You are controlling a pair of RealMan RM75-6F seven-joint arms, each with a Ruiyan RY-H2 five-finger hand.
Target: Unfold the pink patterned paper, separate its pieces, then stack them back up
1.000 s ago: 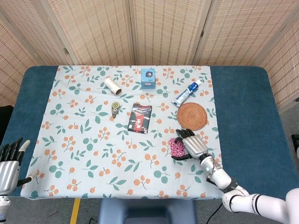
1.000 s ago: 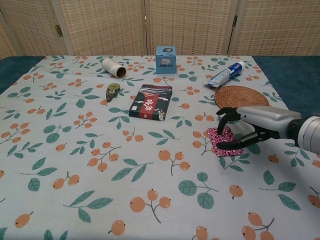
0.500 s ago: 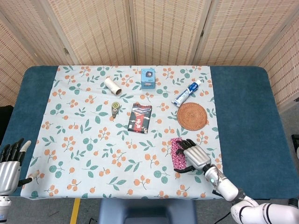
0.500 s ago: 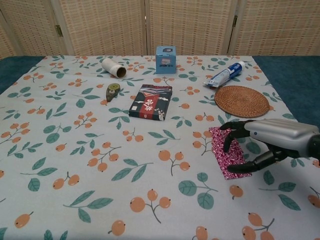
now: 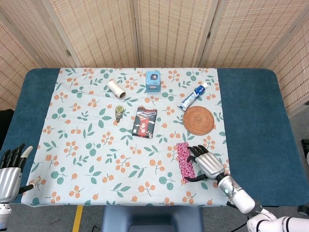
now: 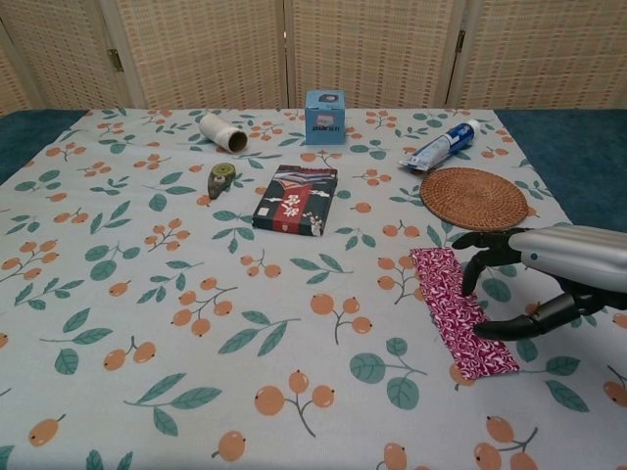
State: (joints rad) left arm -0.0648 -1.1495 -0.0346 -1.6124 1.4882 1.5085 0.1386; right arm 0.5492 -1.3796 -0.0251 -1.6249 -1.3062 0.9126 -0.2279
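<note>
The pink patterned paper [image 5: 185, 161] [image 6: 460, 309] lies flat on the floral tablecloth as a long narrow strip, running from near the coaster toward the front edge. My right hand [image 5: 208, 164] [image 6: 549, 272] sits just right of the strip, fingers curved and spread. Its thumb tip reaches the strip's right edge near the front end, and its fingertips [image 6: 470, 266] hover by the far end. It holds nothing. At the front left corner, off the cloth, my left hand [image 5: 9, 169] rests with its fingers extended and empty; only the head view shows it.
A woven round coaster [image 5: 199, 120] [image 6: 474, 198] lies just beyond the strip. Farther back are a toothpaste tube [image 5: 192, 95], a blue box [image 5: 153, 80], a cardboard tube [image 5: 116, 89], a small green tape dispenser [image 5: 119, 112] and a dark patterned booklet [image 5: 145, 122].
The folded pink bundle under my right hand has been drawn out toward the front edge into a long flat strip. The right hand has moved toward me. The left hand stayed still.
</note>
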